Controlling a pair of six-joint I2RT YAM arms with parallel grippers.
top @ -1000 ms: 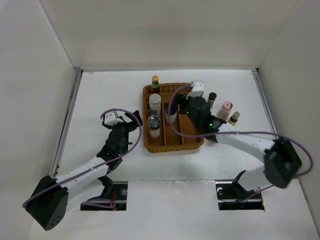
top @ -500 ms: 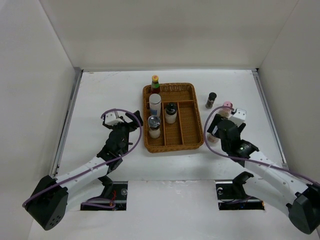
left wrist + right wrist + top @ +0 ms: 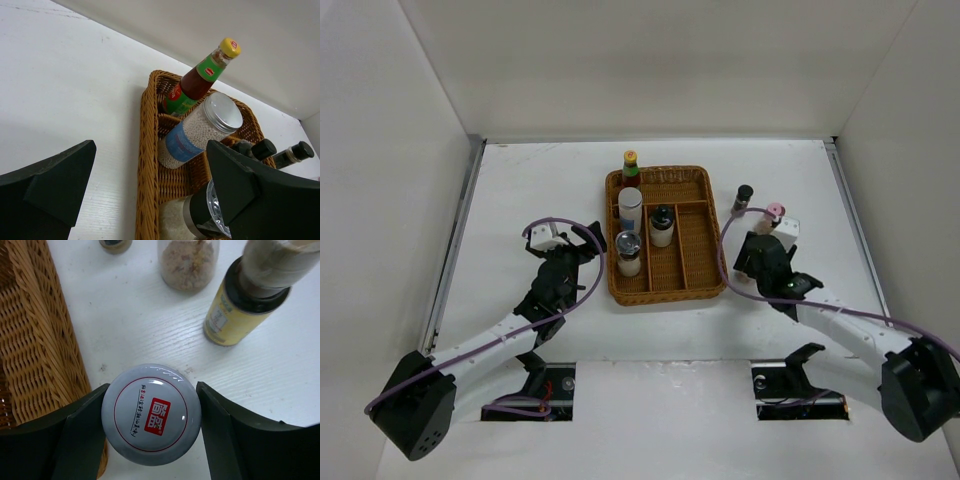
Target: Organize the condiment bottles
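**A:** Right gripper (image 3: 152, 390) is low over the table (image 3: 540, 180), just right of the wicker tray (image 3: 705, 285). Both fingers sit flush against the white-lidded jar (image 3: 151, 412), one on each side, with no gap showing. That's a grasp!

**B:** The jar's upright, the red logo on its lid facing the wrist camera. It stands just beside the tray's outer wall, not inside it. A yellow-labelled bottle (image 3: 227, 322) is near it on the table.

**A:** And the left gripper (image 3: 590, 248)?

**B:** Jaws spread wide with nothing between them, hovering left of the tray.

**A:** What's in the tray?

**B:** In the left column, the yellow-capped sauce bottle (image 3: 200, 82) is at the far end. The silver-lidded jar of white beads (image 3: 200, 130) comes next, and the silver-topped shaker (image 3: 628, 245) is nearest the arms. A black-capped bottle (image 3: 662, 222) stands in the middle column.

**A:** Out on the table to the right, a small dark bottle (image 3: 743, 195) stands with a pink-capped jar (image 3: 774, 212) near it.
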